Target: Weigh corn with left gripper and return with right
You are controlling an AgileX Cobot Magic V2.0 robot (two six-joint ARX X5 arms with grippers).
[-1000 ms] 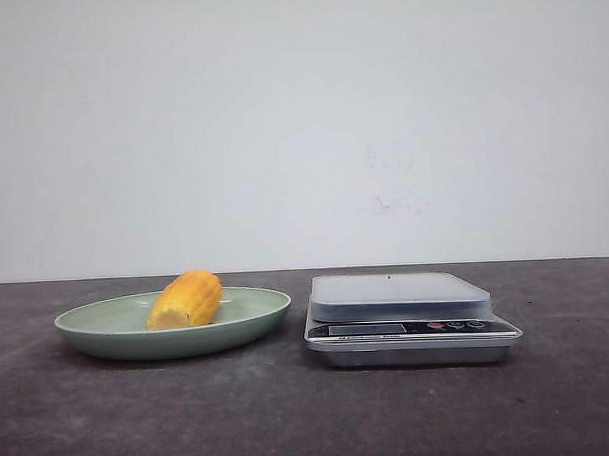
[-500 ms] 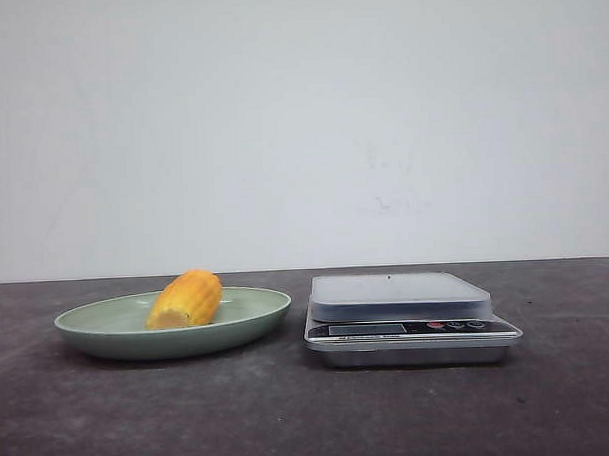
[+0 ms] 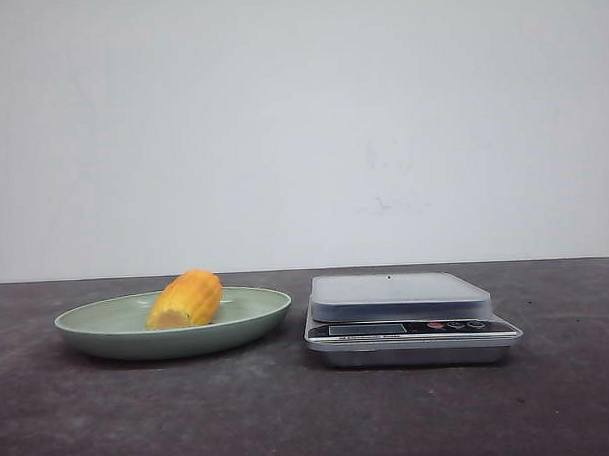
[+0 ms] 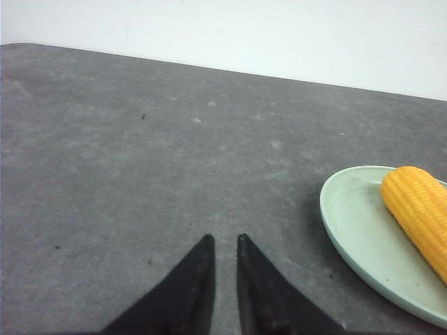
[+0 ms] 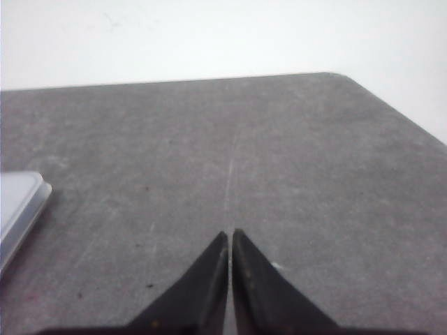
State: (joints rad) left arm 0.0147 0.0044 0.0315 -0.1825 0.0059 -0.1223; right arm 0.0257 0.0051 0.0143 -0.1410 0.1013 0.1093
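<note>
Corn sits in the plate, scale stands bare, both grippers wait low over the worktop.

The short yellow-orange corn [image 3: 186, 298] lies on its side in the shallow pale green plate [image 3: 108, 330], a bit toward 12 o'clock from the plate's middle. At 3 o'clock from the plate, close but not touching, stands the flat silver kitchen scale [image 3: 408, 314]. Both rest on the dark grey worktop [image 3: 291, 409]. The left gripper [image 4: 223, 244] has its black pointed fingers [image 4: 192, 279] a small gap apart, holding nothing. The right gripper [image 5: 230, 237] has its fingers nearly together, holding nothing. Since the earlier front pictures, nothing has moved.
</note>
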